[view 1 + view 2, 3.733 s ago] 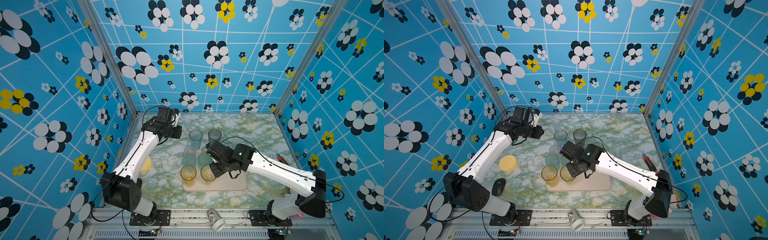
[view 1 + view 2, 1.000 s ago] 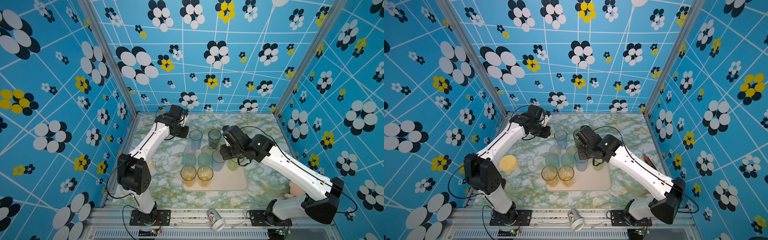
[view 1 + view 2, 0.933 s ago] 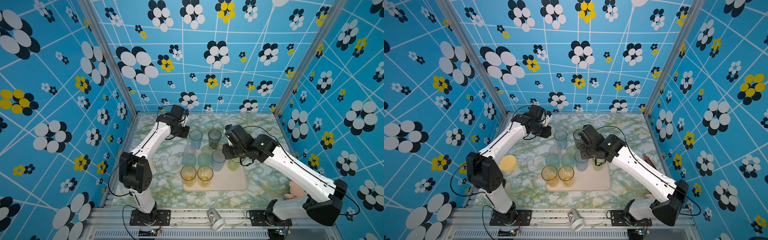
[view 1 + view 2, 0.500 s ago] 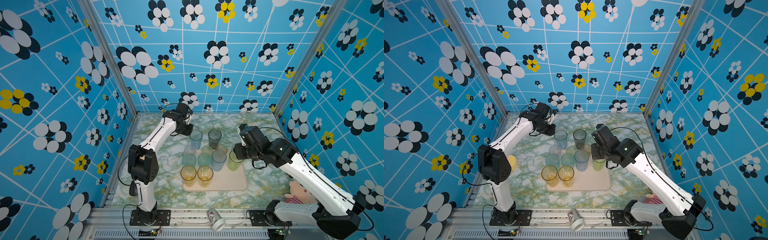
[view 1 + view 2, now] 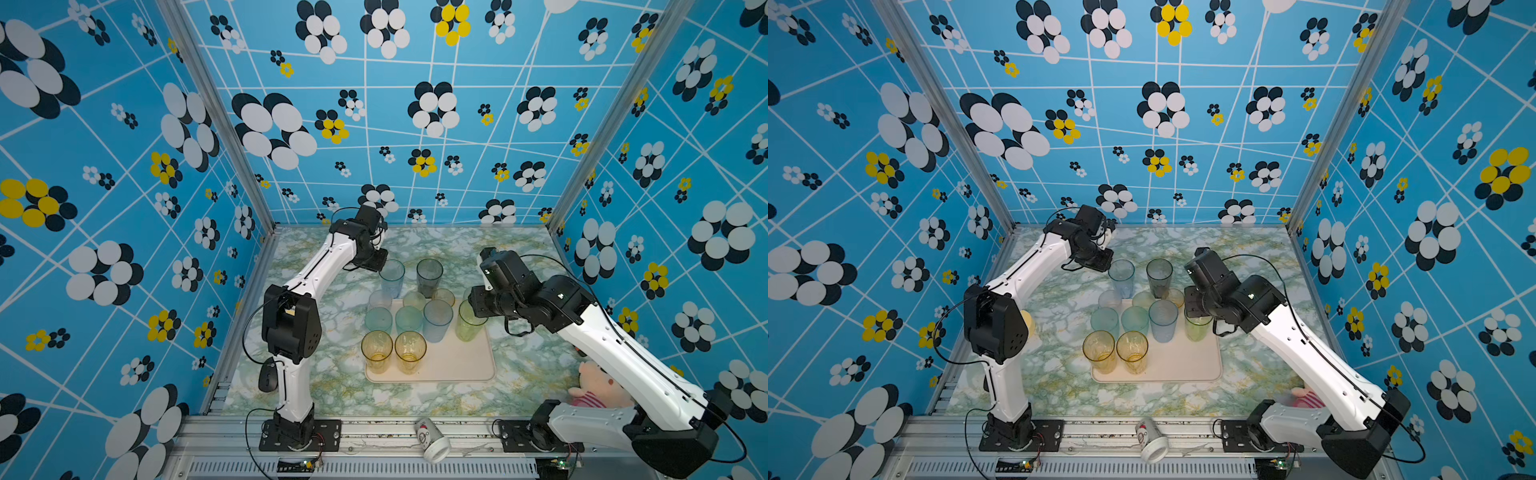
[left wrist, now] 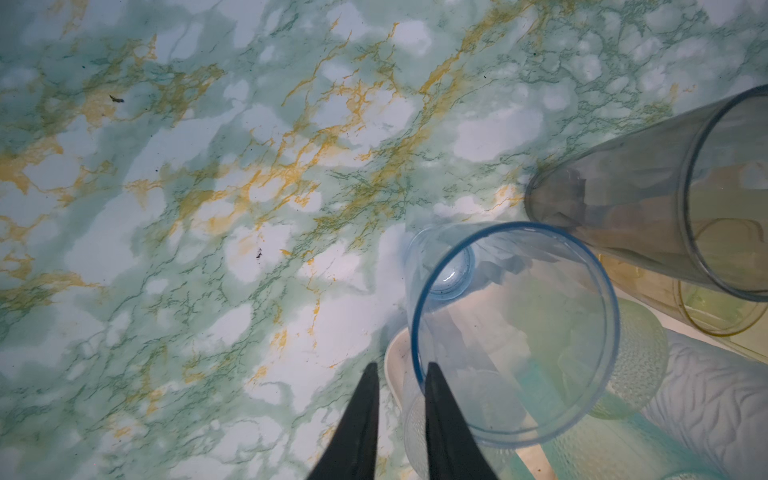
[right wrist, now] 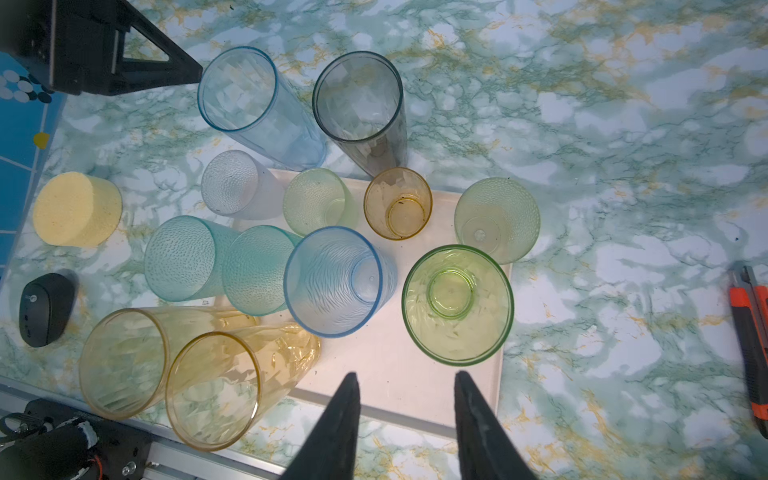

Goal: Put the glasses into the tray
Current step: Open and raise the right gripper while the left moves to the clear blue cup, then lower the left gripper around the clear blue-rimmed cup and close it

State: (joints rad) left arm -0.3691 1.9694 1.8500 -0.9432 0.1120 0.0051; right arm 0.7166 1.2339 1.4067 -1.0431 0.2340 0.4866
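Standing in the tray (image 5: pixel 453 361) now is the tall green glass (image 7: pixel 457 303), and it has been let go. A few seconds ago the right arm was down low over the middle of the tray. Now the right gripper (image 7: pixel 406 374) has been pulled back toward its own side. Its jaws are held partly open and nothing is between them.

Most of the glasses are packed on the tray or right at its edge (which ones sit fully on it cannot be told). Two tall ones are left on the table (image 5: pixel 523 353) just behind the tray: the tall blue glass (image 5: pixel 392 276) and the smoky grey glass (image 5: pixel 429 274).

The left gripper (image 6: pixel 402 365) has been brought up to the rim of the tall blue glass. Its jaws are held close together with only a thin gap, and the rim is seen right at that gap. Whether the rim is squeezed yet cannot be told.

So one more glass is judged done. The blue one is likely meant to be lifted next and set on the bare part of the tray.
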